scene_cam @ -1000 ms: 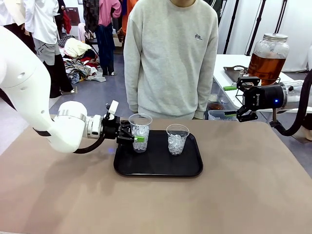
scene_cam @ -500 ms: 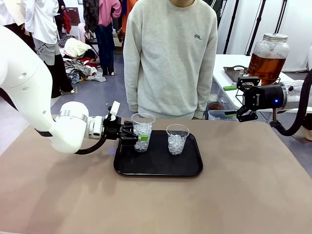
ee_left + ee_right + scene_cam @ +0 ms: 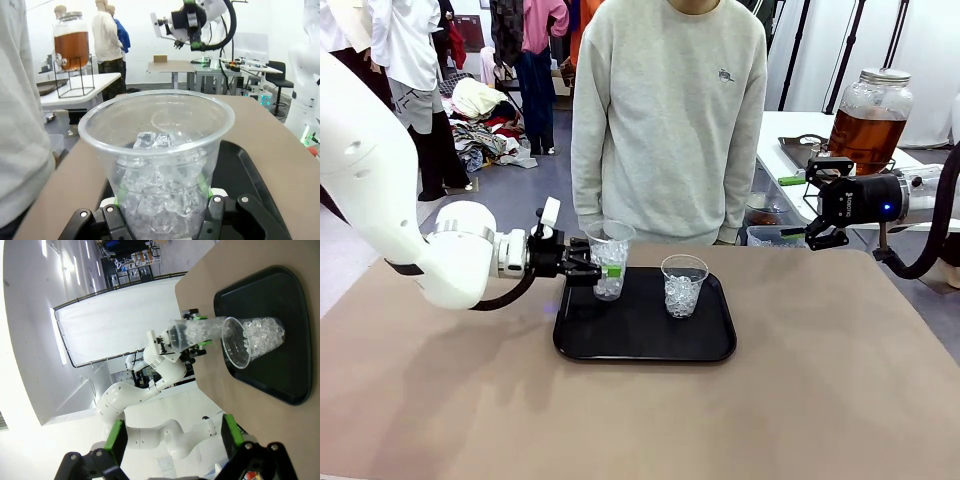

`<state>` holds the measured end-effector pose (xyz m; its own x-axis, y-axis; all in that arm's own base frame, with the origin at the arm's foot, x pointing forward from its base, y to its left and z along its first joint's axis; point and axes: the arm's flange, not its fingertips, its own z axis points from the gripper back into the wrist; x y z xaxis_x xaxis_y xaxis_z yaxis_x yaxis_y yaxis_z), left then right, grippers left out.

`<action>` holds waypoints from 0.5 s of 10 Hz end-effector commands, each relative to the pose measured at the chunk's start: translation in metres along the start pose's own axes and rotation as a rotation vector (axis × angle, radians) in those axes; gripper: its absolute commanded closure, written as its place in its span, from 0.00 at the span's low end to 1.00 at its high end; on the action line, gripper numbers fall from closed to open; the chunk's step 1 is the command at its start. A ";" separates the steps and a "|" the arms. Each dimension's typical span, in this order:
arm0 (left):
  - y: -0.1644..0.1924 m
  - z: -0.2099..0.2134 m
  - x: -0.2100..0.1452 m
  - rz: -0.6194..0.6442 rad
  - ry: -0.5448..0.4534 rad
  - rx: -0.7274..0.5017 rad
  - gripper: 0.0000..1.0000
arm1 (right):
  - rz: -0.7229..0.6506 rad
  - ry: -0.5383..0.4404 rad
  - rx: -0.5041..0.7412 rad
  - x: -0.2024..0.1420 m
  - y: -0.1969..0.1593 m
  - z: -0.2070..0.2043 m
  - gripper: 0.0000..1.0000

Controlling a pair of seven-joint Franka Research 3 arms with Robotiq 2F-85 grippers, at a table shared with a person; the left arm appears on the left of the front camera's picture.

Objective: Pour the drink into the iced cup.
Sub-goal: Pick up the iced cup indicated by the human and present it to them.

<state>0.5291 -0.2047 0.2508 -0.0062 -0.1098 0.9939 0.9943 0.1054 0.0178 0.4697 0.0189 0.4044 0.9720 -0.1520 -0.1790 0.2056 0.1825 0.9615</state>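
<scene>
You're seeing two iced cups, left cup [image 3: 610,255] being clamped upright by left end effector [image 3: 604,272], right cup [image 3: 683,285] standing upright, one drink jar [image 3: 870,115] standing vertical, right end effector [image 3: 792,206] gaping.

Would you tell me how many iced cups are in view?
2. One iced cup is held in the left gripper at the tray's left end; the second iced cup stands farther right on it. None seems hidden.

Black tray [image 3: 645,340] sits mid-table on the tan tabletop [image 3: 820,400], and right behind it a person in a grey sweatshirt [image 3: 670,120] stands at the far edge. Off to the right, a white side table [image 3: 782,128]. Back left, a heap of clothes [image 3: 485,125] on the floor, with a bystander in a white top [image 3: 405,50] just beside it.
</scene>
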 end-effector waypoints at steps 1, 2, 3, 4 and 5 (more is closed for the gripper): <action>-0.001 0.003 0.038 -0.018 -0.009 0.038 0.40 | 0.001 -0.005 0.001 0.000 0.000 0.000 0.00; 0.003 0.001 0.055 -0.033 -0.003 0.035 0.40 | 0.001 -0.005 0.001 0.000 0.000 0.000 0.00; 0.008 -0.001 0.071 -0.047 -0.004 0.036 0.40 | 0.001 -0.005 0.001 0.000 0.000 0.000 0.00; 0.016 -0.005 0.088 -0.059 -0.002 0.039 0.40 | 0.001 -0.005 0.001 0.000 0.000 0.000 0.00; 0.023 -0.006 0.101 -0.065 -0.016 0.047 0.40 | 0.001 -0.005 0.001 0.000 0.000 0.000 0.00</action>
<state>0.5454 -0.2144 0.3425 -0.0776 -0.1088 0.9910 0.9865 0.1353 0.0921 0.4697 0.0189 0.4044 0.9720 -0.1521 -0.1790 0.2057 0.1825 0.9615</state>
